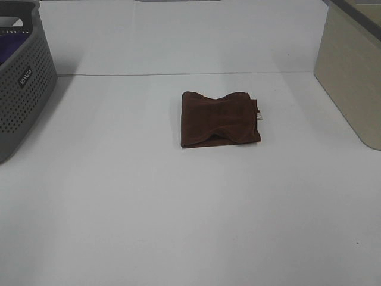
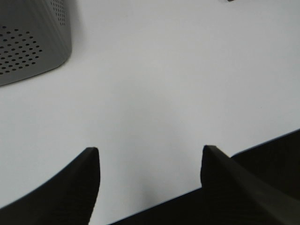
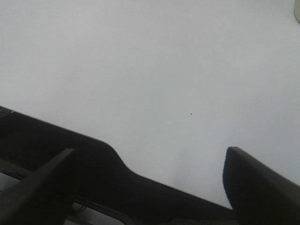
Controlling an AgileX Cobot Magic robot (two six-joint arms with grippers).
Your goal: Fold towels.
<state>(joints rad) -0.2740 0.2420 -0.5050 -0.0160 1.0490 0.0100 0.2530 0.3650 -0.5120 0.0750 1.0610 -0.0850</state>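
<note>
— Looking for the brown towel (image 1: 220, 118)? You see it folded on the white bench (image 1: 178, 226), well apart from both sets of fingers.

— And your fingers?

— Your left fingers (image 2: 93, 161) stand part open over bare bench, the grey basket (image 2: 28, 42) beyond their tips. Your right fingers (image 3: 243, 164) gape wide, nothing between them.

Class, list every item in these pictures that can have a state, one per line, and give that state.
brown towel: folded, lying flat on the white table, untouched
grey basket: upright at the table's left edge, something purple inside
left claw: part open, empty, over bare table
right claw: open, empty, over bare table
</note>
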